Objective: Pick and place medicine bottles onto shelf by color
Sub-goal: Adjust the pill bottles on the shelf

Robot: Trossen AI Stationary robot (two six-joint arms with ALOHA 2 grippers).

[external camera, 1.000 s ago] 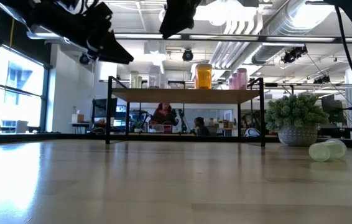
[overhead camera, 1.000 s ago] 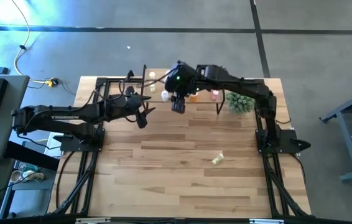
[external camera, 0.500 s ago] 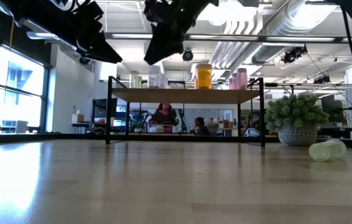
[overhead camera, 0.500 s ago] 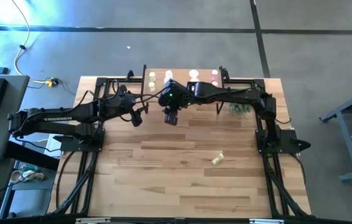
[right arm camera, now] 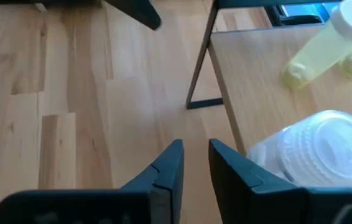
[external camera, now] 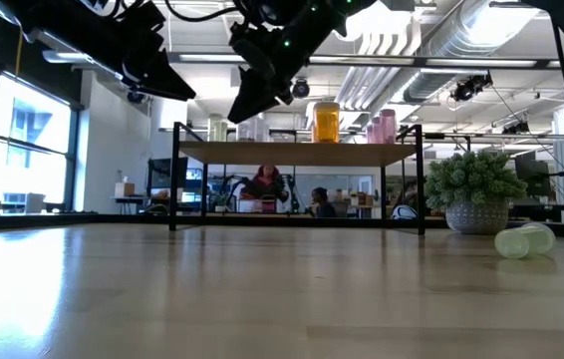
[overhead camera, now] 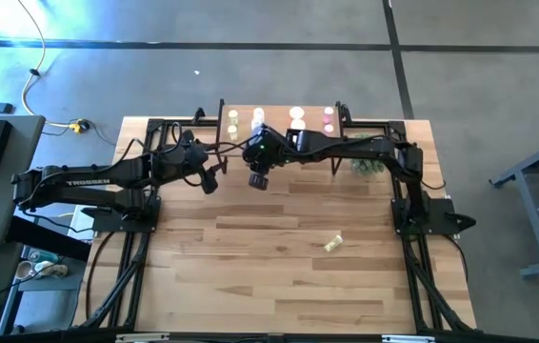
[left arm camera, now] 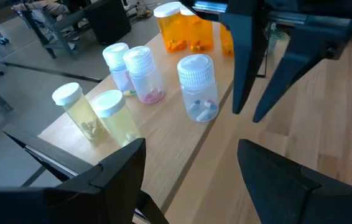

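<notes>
While our right gripper [right arm camera: 191, 163] hangs above the tabletop [overhead camera: 279, 257] just in front of the shelf [overhead camera: 279, 116], its jaws stand nearly together with only a thin gap and nothing between them. Just beside those jaws, up on the shelf's edge, we see a clear bottle [right arm camera: 316, 146] with a ribbed white cap, and farther back a yellow-green one [right arm camera: 325, 43]. Our left gripper [left arm camera: 188, 162] hovers near the same end of the shelf, jaws spread wide and empty. Ahead of them stand two yellow-green bottles [left arm camera: 98, 115], three clear ones, and the orange bottles [left arm camera: 182, 25] beyond. One yellow-green bottle [overhead camera: 333, 243] lies on the tabletop, well apart from both grippers, near a green plant [external camera: 473, 184].
</notes>
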